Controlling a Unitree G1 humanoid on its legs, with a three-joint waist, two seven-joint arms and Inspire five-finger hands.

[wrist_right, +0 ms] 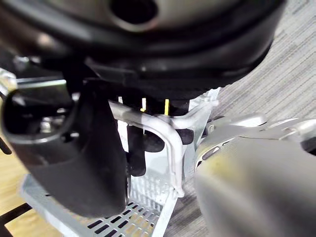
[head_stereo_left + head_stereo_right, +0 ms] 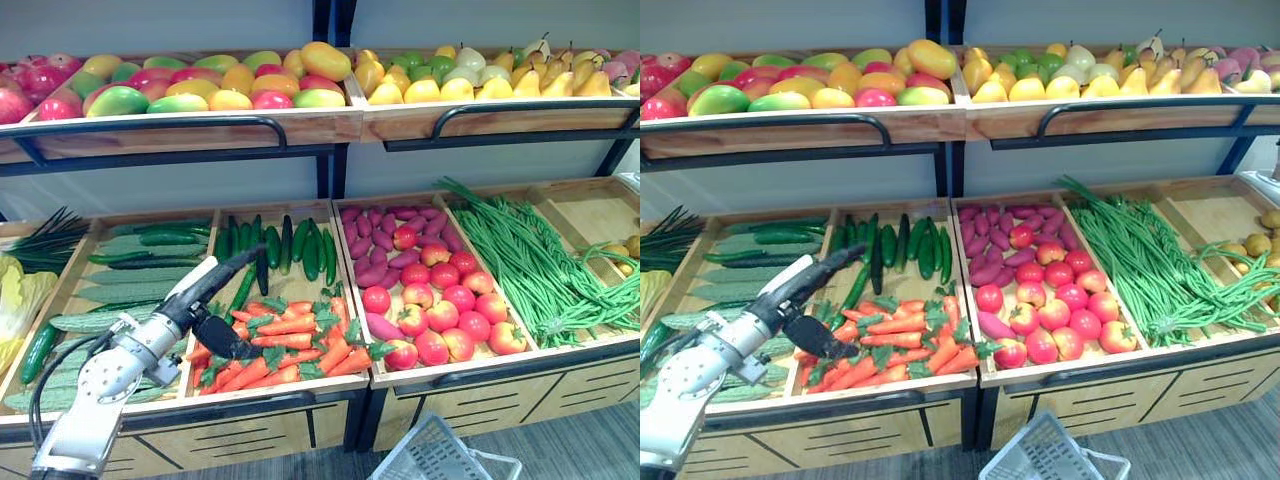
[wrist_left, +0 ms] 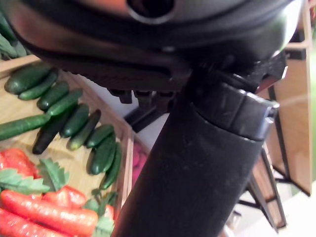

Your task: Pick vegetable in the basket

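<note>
Orange carrots (image 2: 290,350) with green tops fill the near half of a wooden crate (image 2: 300,388) on the lower shelf, with dark cucumbers (image 2: 290,245) behind them. My left hand (image 2: 222,338) hovers just over the carrots' left side, fingers pointing forward and holding nothing. The left wrist view has its thumb (image 3: 197,177) straight, with carrots (image 3: 44,210) and cucumbers (image 3: 74,118) beyond. The white mesh basket (image 2: 440,455) hangs low in front of the stand. My right hand (image 1: 74,148) is curled round the basket's handle (image 1: 170,136).
Long cucumbers (image 2: 120,290) lie in the crate to the left. On the right are purple sweet potatoes and tomatoes (image 2: 440,300), then green long beans (image 2: 530,260). The upper shelf (image 2: 200,125) holds mangoes and pears above the crates. Grey floor (image 2: 590,445) lies below.
</note>
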